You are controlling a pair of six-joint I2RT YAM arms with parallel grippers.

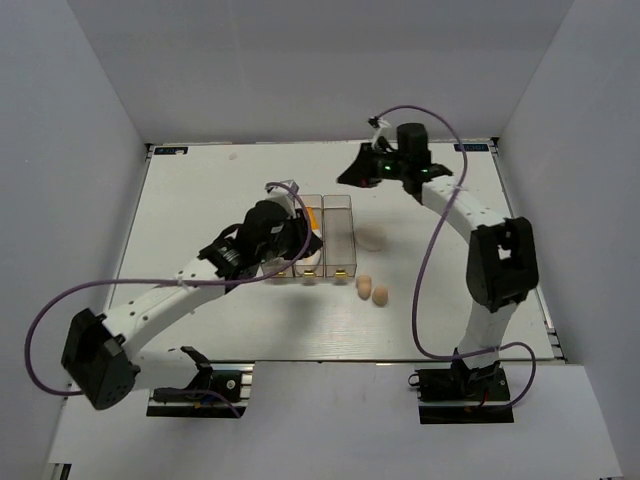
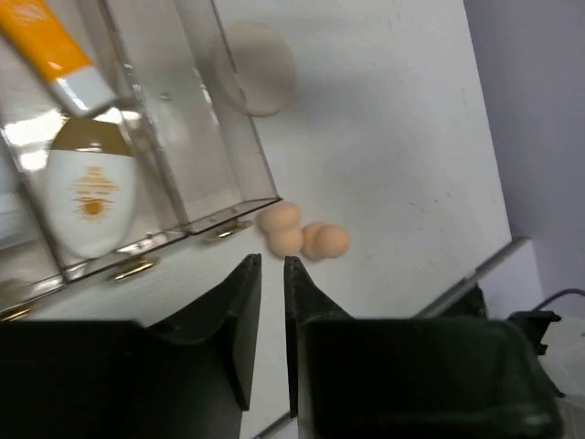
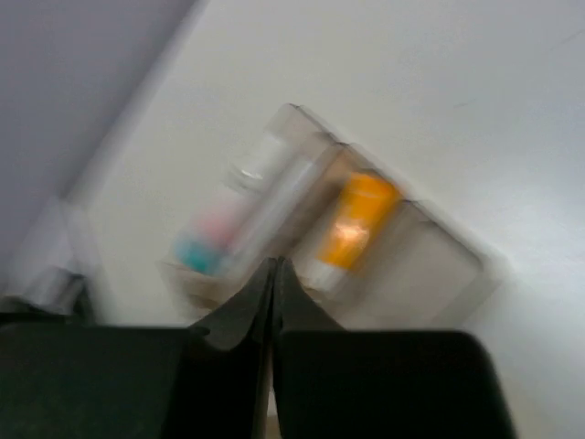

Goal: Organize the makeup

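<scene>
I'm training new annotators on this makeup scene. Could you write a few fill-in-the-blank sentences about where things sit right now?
The orange tube shares the middle bin with the white oval ____.
The two tan sponges lie on the ____, outside every bin.
The rightmost bin holds ____.
The right gripper has its jaws ____.
Missing words: bottle; table; nothing; shut.
</scene>
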